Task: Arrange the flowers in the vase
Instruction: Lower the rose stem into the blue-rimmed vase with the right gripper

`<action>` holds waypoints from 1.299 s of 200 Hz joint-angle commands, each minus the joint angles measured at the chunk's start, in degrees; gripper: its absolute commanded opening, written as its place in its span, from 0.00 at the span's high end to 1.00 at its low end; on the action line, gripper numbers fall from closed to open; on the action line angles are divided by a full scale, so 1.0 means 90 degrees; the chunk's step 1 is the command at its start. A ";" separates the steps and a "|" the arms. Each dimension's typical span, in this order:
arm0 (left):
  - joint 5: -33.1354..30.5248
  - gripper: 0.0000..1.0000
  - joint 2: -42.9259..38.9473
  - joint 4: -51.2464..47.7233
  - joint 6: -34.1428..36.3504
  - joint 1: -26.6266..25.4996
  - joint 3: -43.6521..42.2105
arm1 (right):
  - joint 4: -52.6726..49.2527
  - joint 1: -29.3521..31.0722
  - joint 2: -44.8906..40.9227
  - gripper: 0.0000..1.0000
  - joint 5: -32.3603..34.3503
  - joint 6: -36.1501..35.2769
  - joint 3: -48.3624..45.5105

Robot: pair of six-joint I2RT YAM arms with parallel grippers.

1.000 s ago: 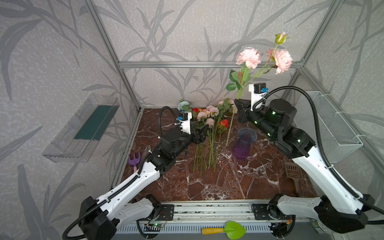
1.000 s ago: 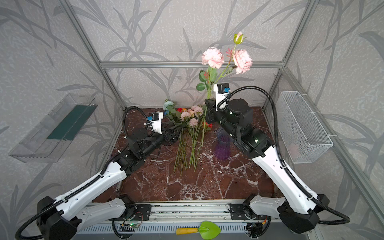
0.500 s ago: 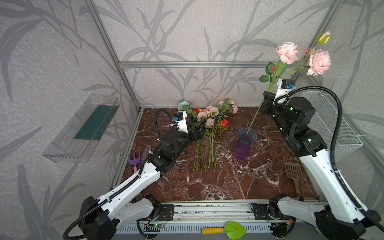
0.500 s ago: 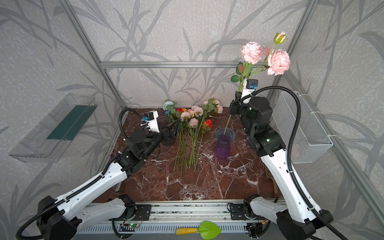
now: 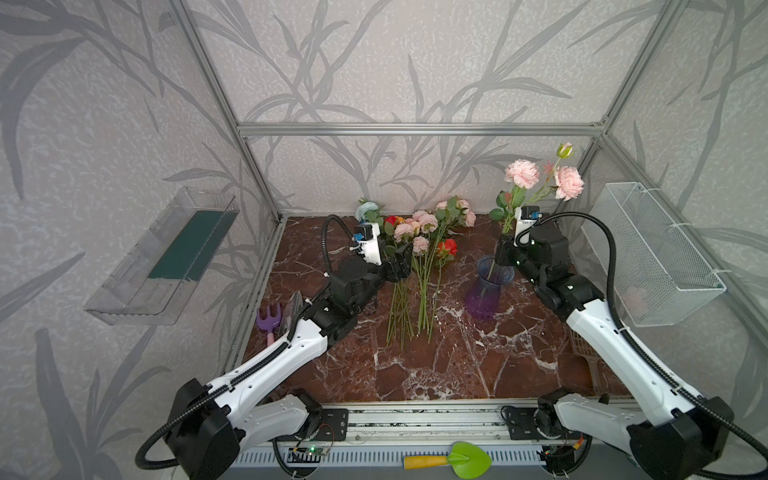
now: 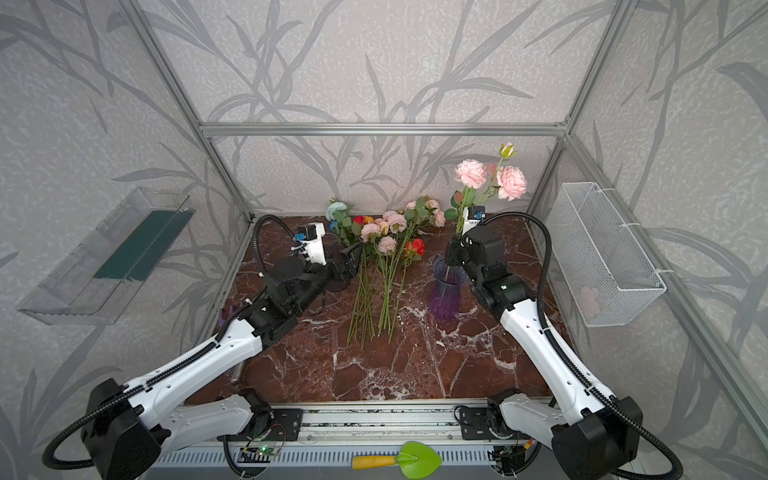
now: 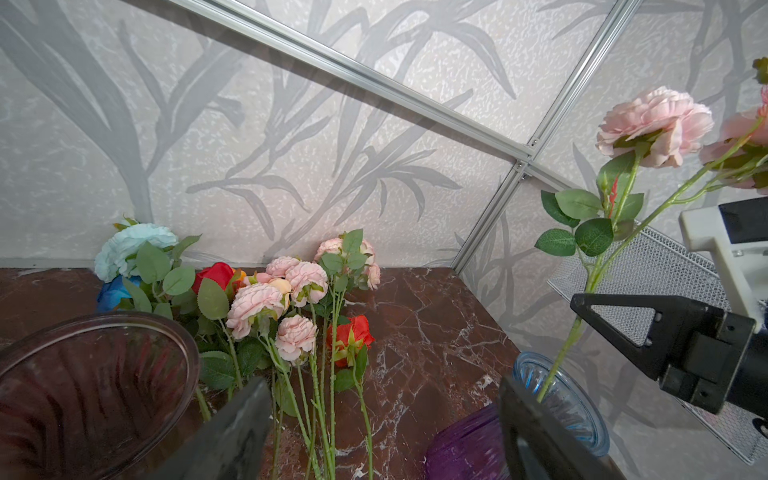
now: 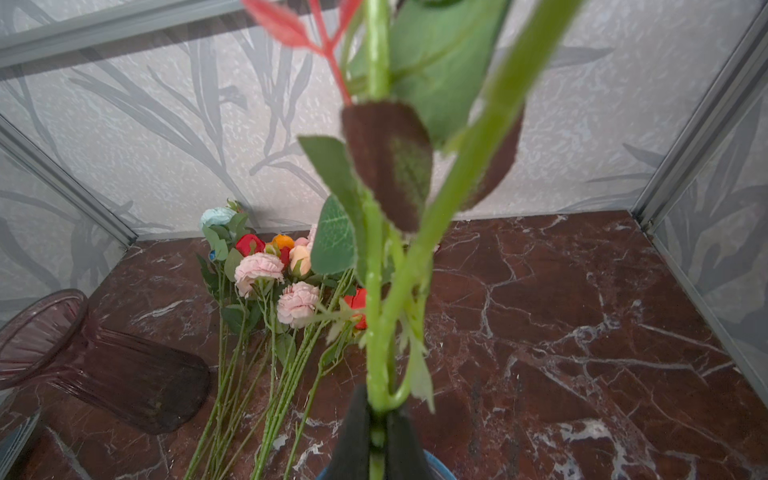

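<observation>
Right pincer (image 8: 377,417) pinches pink flower (image 5: 523,173), stem in vase (image 5: 484,291); left pincer (image 7: 380,392) spread by flowers (image 5: 420,244).

1. This is a robot test cell in a lab, not a home: it is a box built of bare aluminium frame (image 5: 415,129) bars.
2. The wall panels (image 5: 415,62) carry grey leaf wallpaper, and the floor (image 5: 436,365) is marble-patterned.
3. A left arm (image 5: 270,365) and a right arm (image 5: 602,332) are bolted to a slotted metal rail (image 5: 415,419) along the front.

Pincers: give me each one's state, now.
Left pincer: open, holding nothing.
Right pincer: shut on the pink flower stem.
</observation>
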 commanded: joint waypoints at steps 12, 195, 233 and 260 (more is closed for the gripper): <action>0.0031 0.14 0.0279 -0.0141 -0.0156 -0.0016 0.0104 | 0.0093 -0.0016 -0.0295 0.87 -0.0109 0.0090 -0.0194; 0.0255 0.15 0.1286 -0.0867 -0.0089 -0.0017 0.0556 | -0.1110 -0.0016 -0.0979 0.55 -0.0591 0.0423 -0.0362; 0.0211 0.20 0.1764 -0.1317 -0.0065 -0.0020 0.0826 | -0.1381 -0.0007 -0.1386 0.55 -0.0691 0.0415 -0.0313; 0.0290 0.29 0.2254 -0.1946 -0.0012 -0.0018 0.1244 | -0.1586 -0.0007 -0.1703 0.58 -0.0750 0.0413 -0.0322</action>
